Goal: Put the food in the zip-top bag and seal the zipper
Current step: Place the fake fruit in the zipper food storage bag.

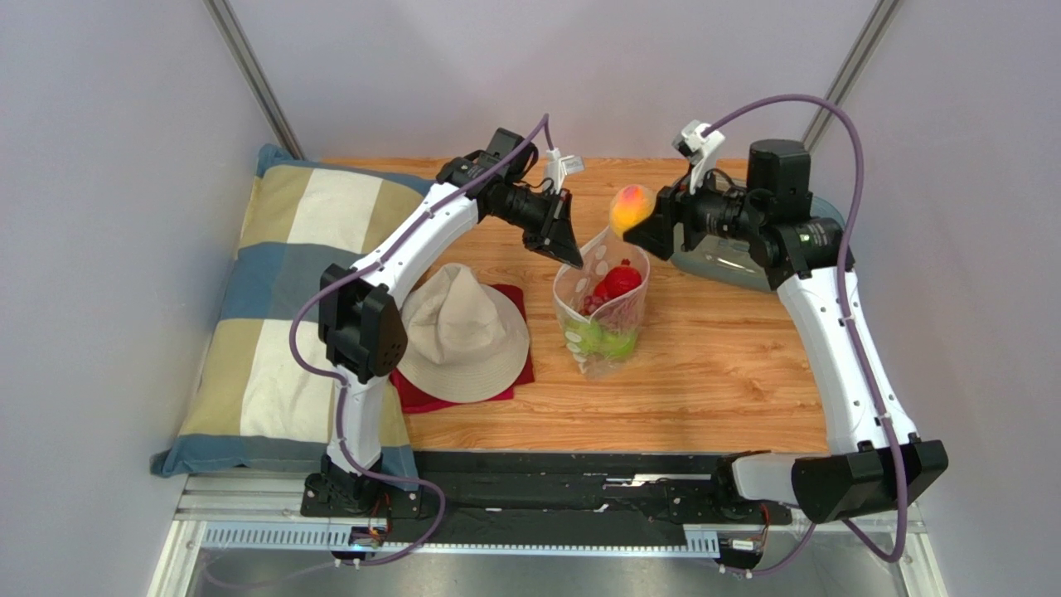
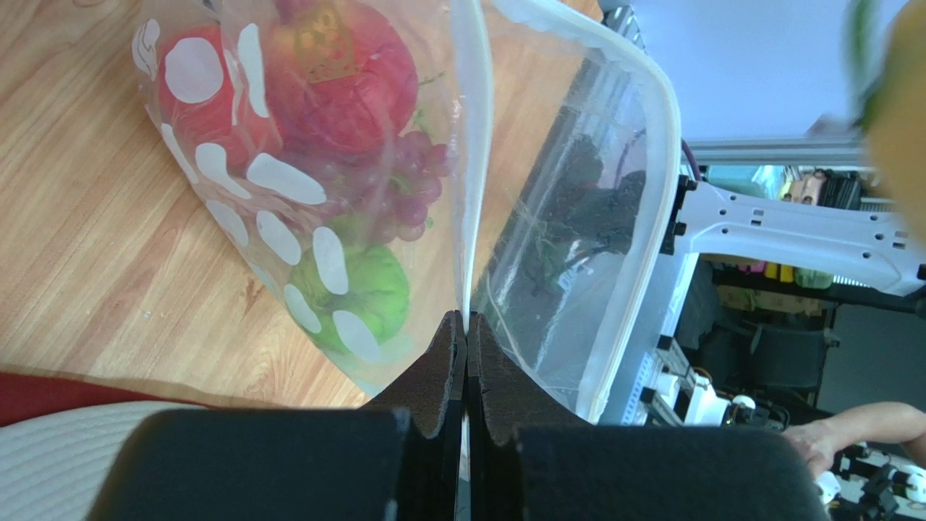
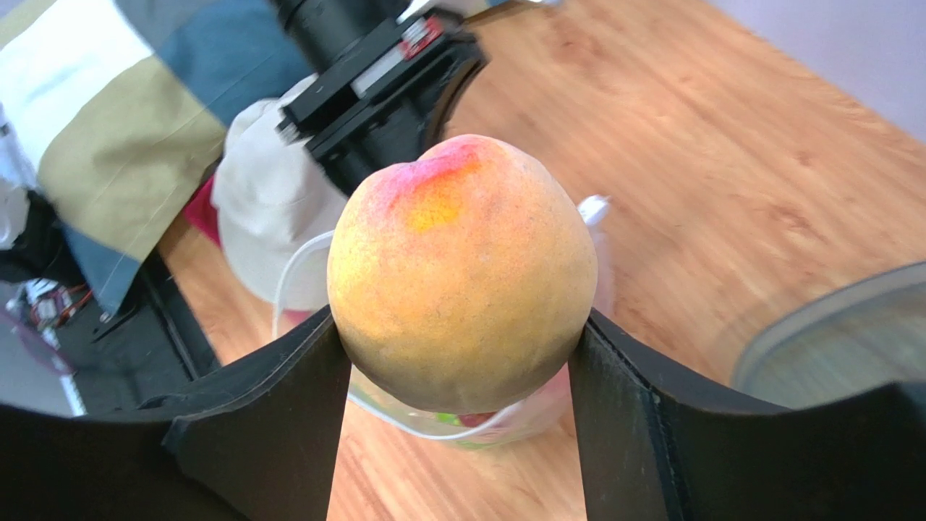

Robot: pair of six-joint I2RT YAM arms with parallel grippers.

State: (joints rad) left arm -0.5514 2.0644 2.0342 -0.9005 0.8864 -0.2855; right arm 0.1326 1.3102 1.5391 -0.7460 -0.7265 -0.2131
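The zip-top bag (image 1: 602, 317), clear with white dots, stands open-mouthed on the wooden table. Inside it lie red fruit (image 2: 337, 76), purple grapes (image 2: 411, 185) and a green ball (image 2: 364, 295). My left gripper (image 2: 467, 326) is shut on the bag's rim and holds it up at the back left (image 1: 570, 249). The zipper (image 2: 658, 195) runs along the open mouth edge. Just above the bag's mouth (image 3: 478, 426), my right gripper (image 3: 457, 326) is shut on the orange ball (image 3: 462, 271); from the top view it hangs over the rim (image 1: 631, 207).
A beige hat (image 1: 463, 333) rests on a red cloth (image 1: 424, 398) left of the bag. A checked pillow (image 1: 280, 299) covers the table's left side. A grey translucent tray (image 1: 735, 264) sits at the back right, partly behind my right arm.
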